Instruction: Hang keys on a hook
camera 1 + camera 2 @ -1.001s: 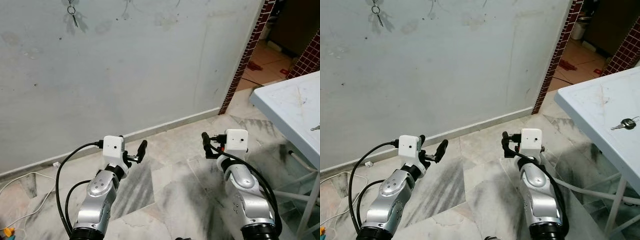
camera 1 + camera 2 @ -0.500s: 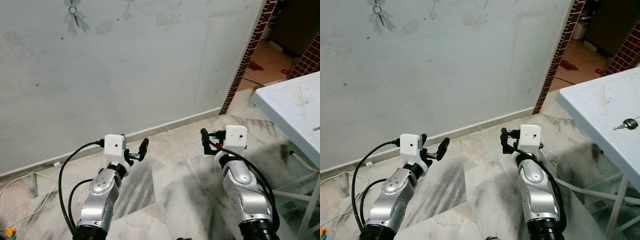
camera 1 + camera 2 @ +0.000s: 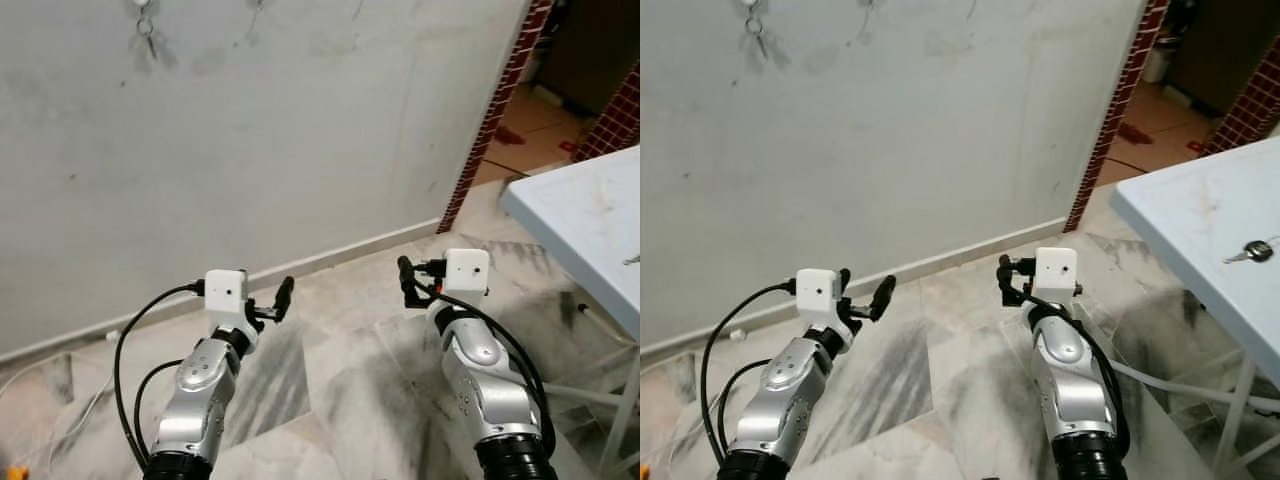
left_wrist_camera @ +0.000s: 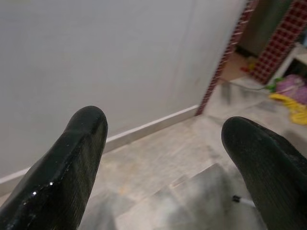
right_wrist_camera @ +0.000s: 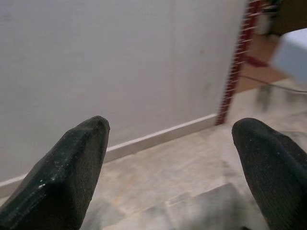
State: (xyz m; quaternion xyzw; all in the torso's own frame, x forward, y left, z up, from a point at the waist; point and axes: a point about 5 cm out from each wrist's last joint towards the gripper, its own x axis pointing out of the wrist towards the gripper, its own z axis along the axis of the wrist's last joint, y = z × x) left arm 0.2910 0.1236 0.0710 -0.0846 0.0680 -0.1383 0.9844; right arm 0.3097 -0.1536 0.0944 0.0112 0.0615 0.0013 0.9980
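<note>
1. Black fingers of the left end effector (image 3: pixel 272 304) and the right end effector (image 3: pixel 409 285) are held out at about table height over the marble floor (image 3: pixel 330 390), both spread wide with nothing between them, as the wrist views show.
2. To the robot's right stands the white worktop (image 3: pixel 1200 215), and a key (image 3: pixel 1248 251) lies flat on it near its edge, long axis roughly square to that edge. The right end effector is plainly the nearer one; the key sits off to its right.
3. Farthest off, high on the grey wall (image 3: pixel 300 130) to the left, another key (image 3: pixel 146 28) already hangs from a hook. Fetching must come first, I'd say, then a turn leftward.
</note>
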